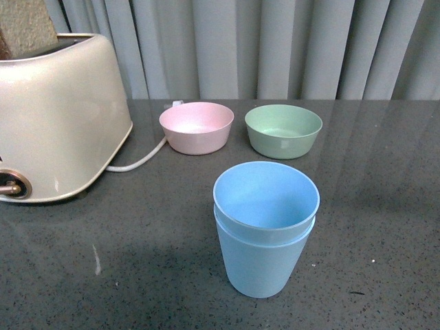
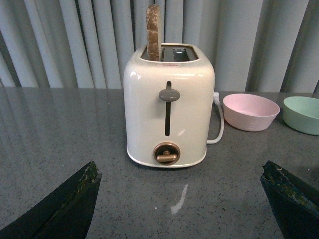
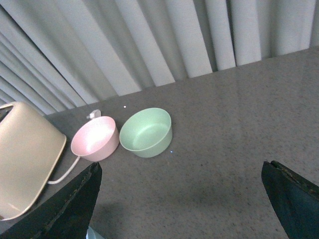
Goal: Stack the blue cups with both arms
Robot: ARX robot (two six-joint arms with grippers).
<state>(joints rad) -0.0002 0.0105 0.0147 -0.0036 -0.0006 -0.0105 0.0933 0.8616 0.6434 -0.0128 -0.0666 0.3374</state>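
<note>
Two light blue cups (image 1: 265,230) stand nested, one inside the other, upright on the dark table near the front middle. Neither arm shows in the front view. In the left wrist view my left gripper (image 2: 182,199) is open, its black fingers (image 2: 75,201) wide apart over bare table in front of the toaster. In the right wrist view my right gripper (image 3: 182,199) is open too, with nothing between its fingers (image 3: 291,199). A sliver of a blue cup (image 3: 94,234) peeks in at that view's lower edge.
A cream toaster (image 1: 55,117) with a slice of toast stands at the left, its white cord (image 1: 137,161) trailing toward a pink bowl (image 1: 196,127). A green bowl (image 1: 283,130) sits beside it. Grey curtains hang behind the table's far edge.
</note>
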